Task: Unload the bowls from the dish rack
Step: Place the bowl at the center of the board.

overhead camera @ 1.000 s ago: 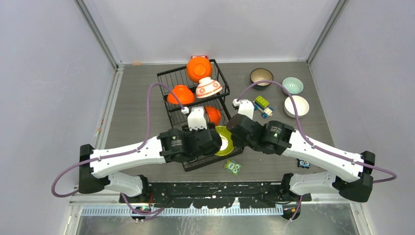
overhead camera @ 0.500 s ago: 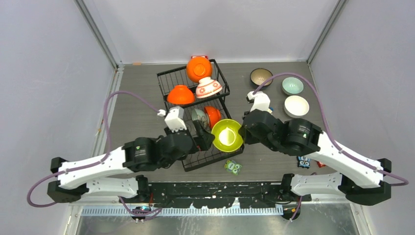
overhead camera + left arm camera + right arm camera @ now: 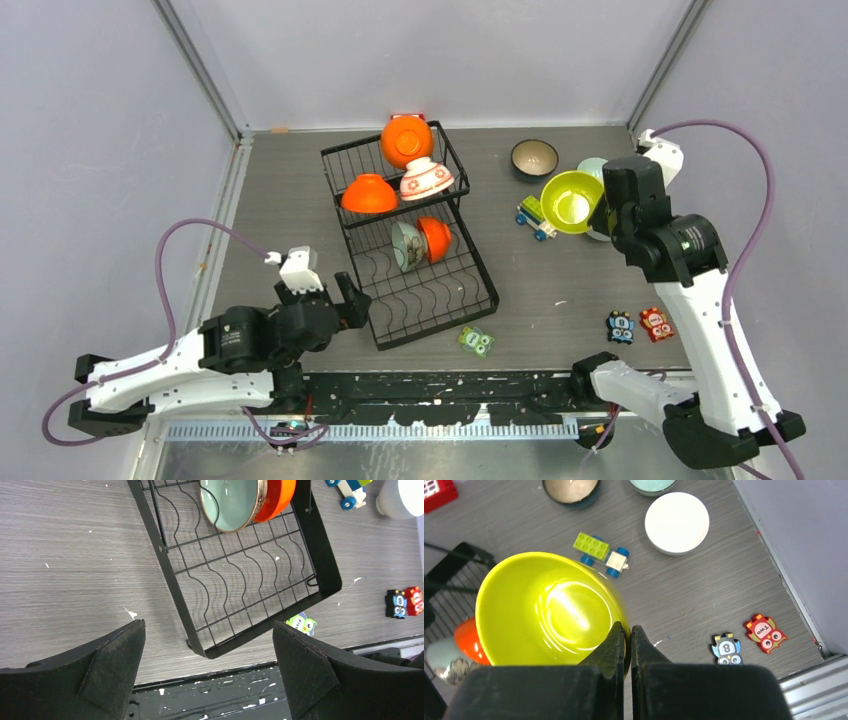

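Gripping the lime green bowl [image 3: 544,610], the right hand [image 3: 628,630] hovers; left hand [image 3: 207,627] gapes wide.

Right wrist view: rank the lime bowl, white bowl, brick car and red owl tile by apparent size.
1. lime bowl, but it is nearest the camera, so its true lead is unsure
2. white bowl
3. brick car, only slightly ahead of the next
4. red owl tile

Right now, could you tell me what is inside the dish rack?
Five bowls: far section, a rear orange bowl, a floral bowl, a left orange bowl; near section, a mint bowl against a third orange bowl. Anything under the far three is covered.
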You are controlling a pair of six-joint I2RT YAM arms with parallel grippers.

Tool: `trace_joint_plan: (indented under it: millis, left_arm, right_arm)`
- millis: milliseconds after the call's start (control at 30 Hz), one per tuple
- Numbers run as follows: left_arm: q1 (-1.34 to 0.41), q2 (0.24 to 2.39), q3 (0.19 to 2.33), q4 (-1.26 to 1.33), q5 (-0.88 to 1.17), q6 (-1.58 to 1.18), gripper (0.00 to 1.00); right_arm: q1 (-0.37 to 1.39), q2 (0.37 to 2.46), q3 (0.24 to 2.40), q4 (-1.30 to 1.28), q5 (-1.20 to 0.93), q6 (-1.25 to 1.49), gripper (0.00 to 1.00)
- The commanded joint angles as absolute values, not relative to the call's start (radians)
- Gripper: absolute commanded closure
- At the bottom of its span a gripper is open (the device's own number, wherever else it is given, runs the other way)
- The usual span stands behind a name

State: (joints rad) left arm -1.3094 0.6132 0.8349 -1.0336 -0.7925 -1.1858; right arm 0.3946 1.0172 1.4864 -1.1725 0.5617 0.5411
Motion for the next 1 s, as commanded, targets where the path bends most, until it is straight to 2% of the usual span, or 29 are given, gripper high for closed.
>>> trace_joint_plan:
  millis: [0,333,533,967]
  left_arm:
    - [-1.31,0.619,0.843,-1.051,-0.83,-1.156,0.0]
    - [-1.31,0.603,0.82,-1.052,-0.827,-1.133,0.0]
    - [-1.312,0.546,0.79,-1.029,-0.814,-1.131,0.0]
    - [-1.311,0.527,0.762,-1.056,-0.824,-1.19,0.0]
  right_arm:
    - [0.298,1.061,1.496,-1.015,0.497,0.519,0.99]
    - [0.173,1.223,1.561,-0.895,0.488,0.569,0.99]
    - [0.1,1.366,1.643,-0.808,0.407,0.627,1.0]
    - [0.104,1.801,1.955,-0.748,0.224,0.697,0.99]
